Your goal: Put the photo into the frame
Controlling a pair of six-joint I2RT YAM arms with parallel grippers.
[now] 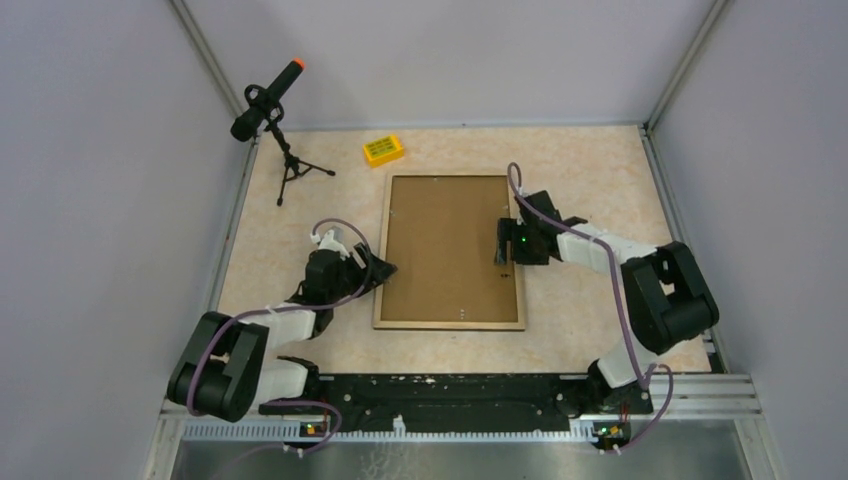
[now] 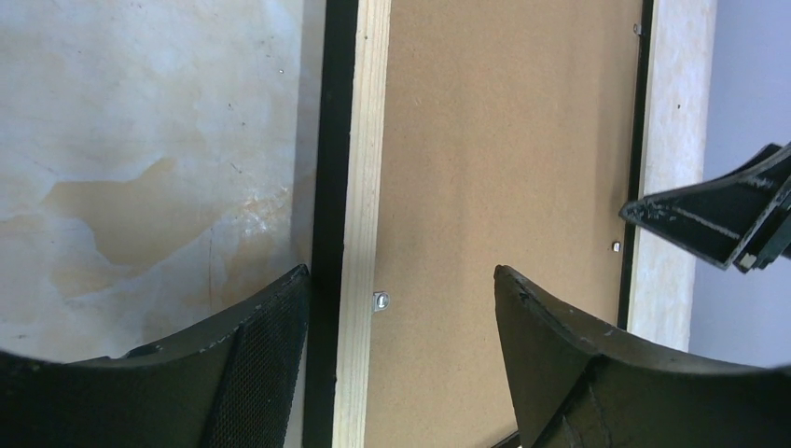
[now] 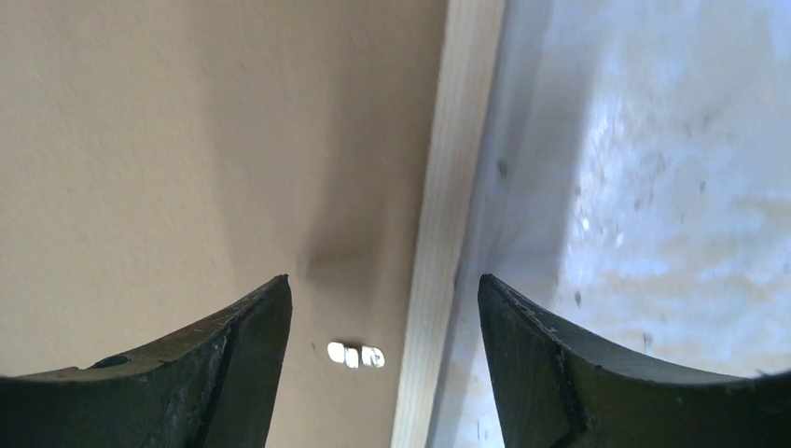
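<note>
The frame [image 1: 450, 324] lies back side up in the middle of the table, its light wood rim around a brown hardboard backing sheet [image 1: 448, 250]. The photo is hidden. My left gripper [image 1: 381, 270] is open and empty, its jaws astride the frame's left rail [image 2: 368, 140] near a small metal tab [image 2: 381, 301]. My right gripper [image 1: 503, 243] is open and empty, its jaws astride the right rail [image 3: 457, 140], with a metal tab [image 3: 355, 356] on the backing [image 3: 187, 140] between them. One right finger [image 2: 709, 219] shows in the left wrist view.
A yellow box [image 1: 383, 150] lies just behind the frame's far left corner. A telescope on a small tripod [image 1: 275, 110] stands at the far left. Grey walls enclose the table on three sides.
</note>
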